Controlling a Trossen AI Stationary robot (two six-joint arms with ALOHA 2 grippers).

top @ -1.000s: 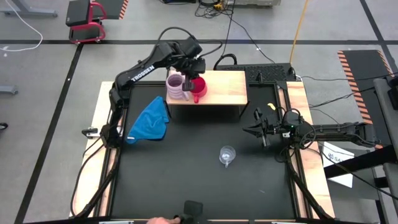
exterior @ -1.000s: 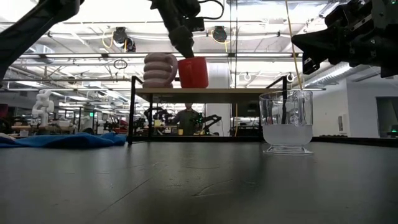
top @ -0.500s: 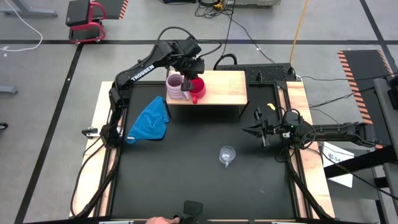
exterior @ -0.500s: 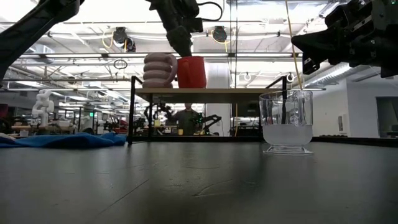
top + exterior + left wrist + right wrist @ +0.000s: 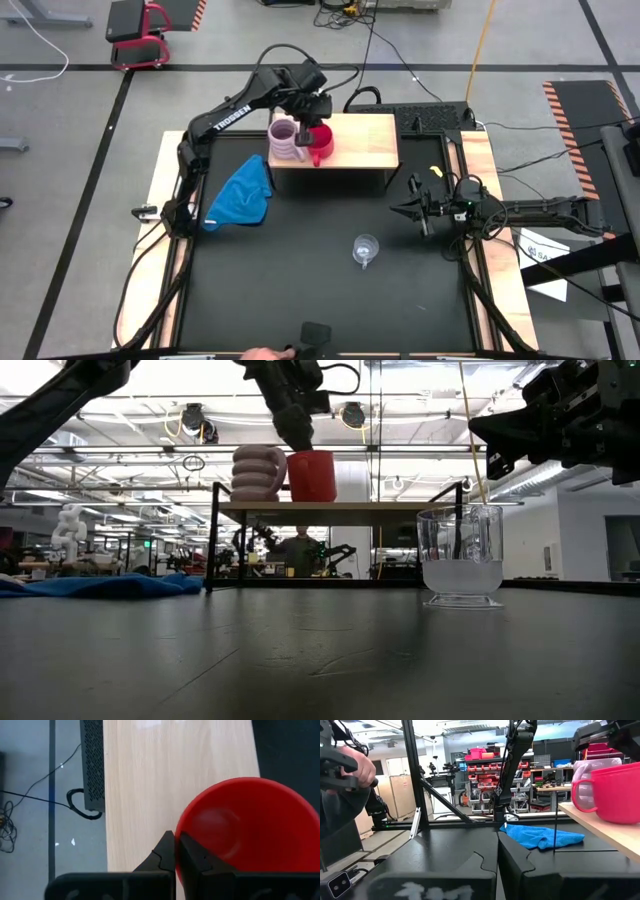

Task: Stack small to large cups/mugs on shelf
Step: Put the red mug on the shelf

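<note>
The red mug [image 5: 320, 140] stands on the light-wood shelf [image 5: 365, 140], close beside the ribbed lilac-pink mug [image 5: 284, 138], which rests on its base on the shelf's left part. My left gripper [image 5: 176, 851] is above the red mug, shut on its rim. The clear glass cup [image 5: 365, 247] stands upright on the black table, near the middle, its handle toward the near edge. My right gripper [image 5: 418, 210] waits shut over the table's right side, right of the glass cup. My left gripper pinches the red mug's rim [image 5: 186, 837] on the side toward the shelf's back edge, one finger inside and one outside. The fingers [image 5: 298, 435] come from above, pointing down. The mug is upright with its base at the shelf top [image 5: 380, 506]; whether it rests there I cannot tell.
A blue cloth [image 5: 242, 192] lies on the table left of the shelf. The shelf's right half [image 5: 140, 780] is bare wood. A person's hand [image 5: 255, 354] shows at the table's near edge. Pale wooden rails [image 5: 160, 200] border the table.
My left gripper has nudged the red mug slightly toward the lilac mug and back again, keeping its hold on the rim. The mug leaned a little a second ago and now stands upright.
</note>
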